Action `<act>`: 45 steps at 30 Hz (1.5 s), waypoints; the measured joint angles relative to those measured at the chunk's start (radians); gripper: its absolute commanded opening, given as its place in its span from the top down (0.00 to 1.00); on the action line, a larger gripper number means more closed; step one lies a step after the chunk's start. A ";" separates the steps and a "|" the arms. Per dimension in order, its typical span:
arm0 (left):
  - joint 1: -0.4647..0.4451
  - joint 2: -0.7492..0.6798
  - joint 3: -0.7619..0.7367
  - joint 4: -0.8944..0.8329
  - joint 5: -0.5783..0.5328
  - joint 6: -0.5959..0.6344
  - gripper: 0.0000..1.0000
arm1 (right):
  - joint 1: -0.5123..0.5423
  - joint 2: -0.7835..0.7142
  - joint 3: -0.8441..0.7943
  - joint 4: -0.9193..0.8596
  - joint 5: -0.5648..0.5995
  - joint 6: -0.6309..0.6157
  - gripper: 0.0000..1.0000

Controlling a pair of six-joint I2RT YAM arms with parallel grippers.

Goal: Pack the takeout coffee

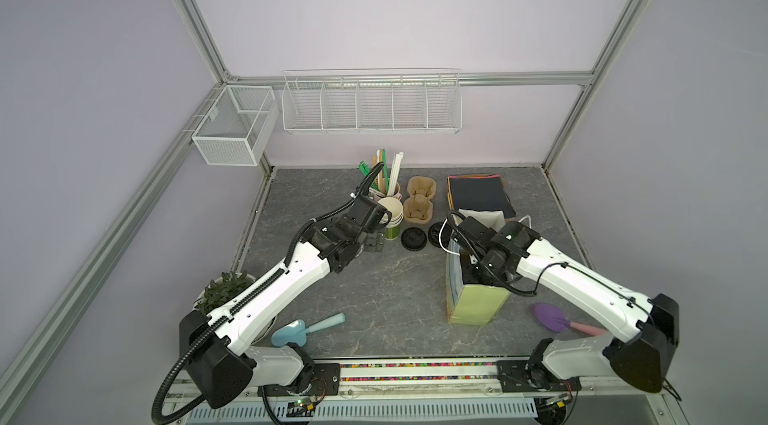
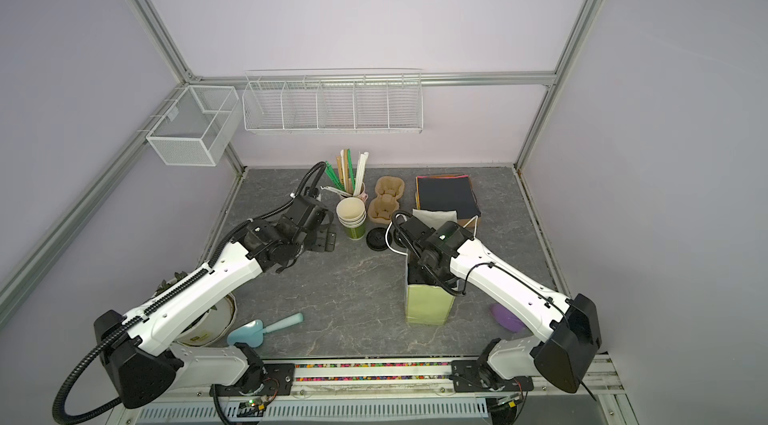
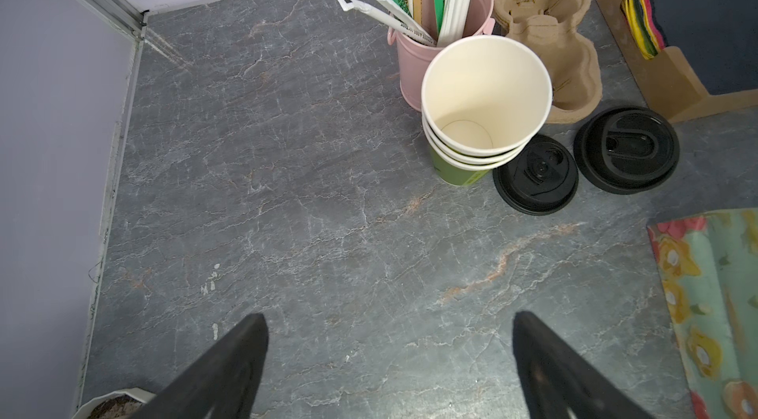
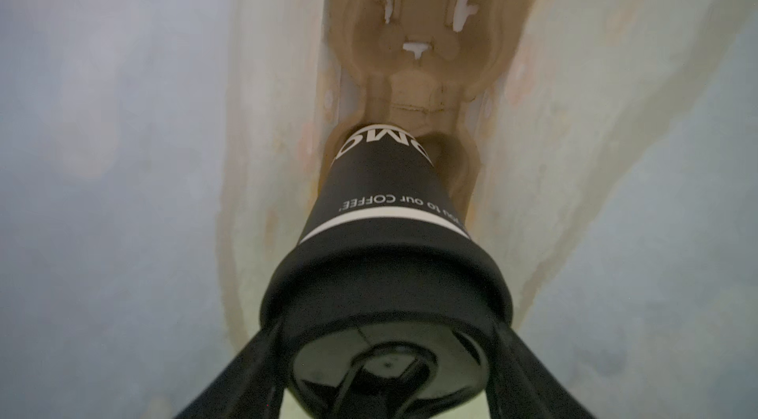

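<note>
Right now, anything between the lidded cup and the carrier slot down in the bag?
Nothing visible. The right gripper's fingers hold the lidded cup by its lid inside the bag, its base at one carrier slot; the other slot is empty.

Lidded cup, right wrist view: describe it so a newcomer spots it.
Find the paper bag standing right of centre on the table. Inside it, the right gripper holds a dark cup; unlike the stacked open cups, it wears a black lid.
</note>
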 measured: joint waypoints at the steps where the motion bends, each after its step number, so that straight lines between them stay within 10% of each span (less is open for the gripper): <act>1: 0.000 0.001 0.000 0.000 0.000 0.000 0.06 | 0.000 0.000 -0.002 -0.001 -0.005 0.000 0.30; 45: 0.000 0.022 0.001 -0.001 0.000 0.000 0.06 | -0.002 0.047 0.013 -0.050 -0.073 -0.022 0.19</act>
